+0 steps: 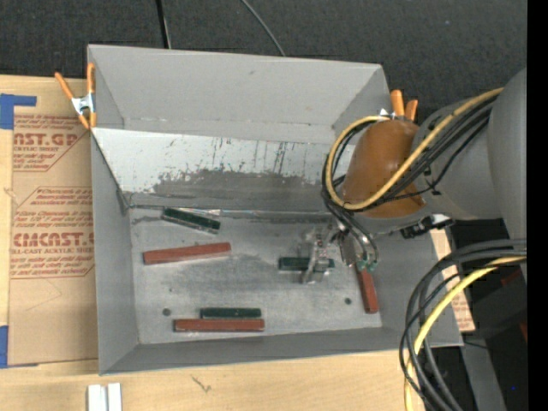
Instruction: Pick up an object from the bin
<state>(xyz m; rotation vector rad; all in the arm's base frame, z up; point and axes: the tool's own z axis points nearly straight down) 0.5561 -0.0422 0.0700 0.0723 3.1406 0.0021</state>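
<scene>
Grey metal bin [231, 92], and your end effector [322, 259] was down low on the floor, a bit right of the middle. It sat right at the right-hand end of a short dark green flat stick [291, 265]. Honestly, I couldn't tell whether the end effector was released or clenched; the metal bits there all ran together. So I wouldn't say you had the stick. It lay flat on the bin floor, running left to right.

Just right of your end effector was a short red-brown flat stick [368, 291], pointing front to back near the right wall.

The rest sat well apart on the left. A tilted dark green stick [193, 220] lay near the back wall, with a long red-brown stick [187, 253] in front of it. Near the front wall, a front dark green stick [231, 313] lay just beside and parallel to a front red-brown stick [218, 324].

Your arm's orange-brown wrist cover [385, 165], with yellow and black cables [342, 144] looped round it, hung over the right side.
</scene>
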